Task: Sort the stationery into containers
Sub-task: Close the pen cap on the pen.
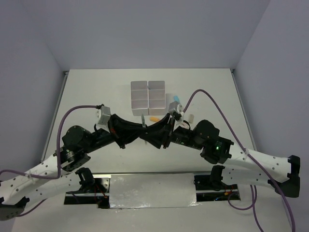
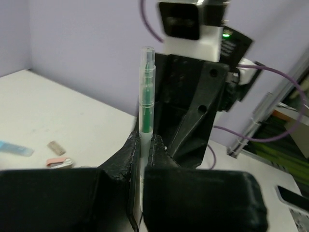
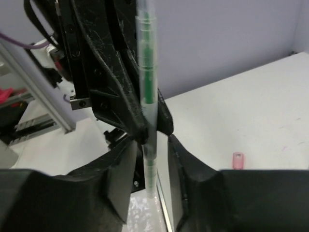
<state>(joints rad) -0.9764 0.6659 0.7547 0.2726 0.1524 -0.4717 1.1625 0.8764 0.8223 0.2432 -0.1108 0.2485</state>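
I see the pen [image 2: 146, 96] standing upright between the jaws of my left gripper [image 2: 144, 145], which are clamped on its lower part. My right gripper [image 3: 149, 159] has its jaws apart around the same pen, not pressing it.

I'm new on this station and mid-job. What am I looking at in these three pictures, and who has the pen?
Two black-and-white robot arms are bolted at the near edge of a white table. The overhead view looks down from behind them. The other two views come from cameras on each wrist, looking past that arm's own fingers. On the table stand the white six-compartment containers, with an orange marker nearby; the left wrist view also shows a small tan block and a pink clip. The left gripper is clamped on an upright clear pen with a green core. The right gripper straddles that pen, jaws open, with a gap showing.
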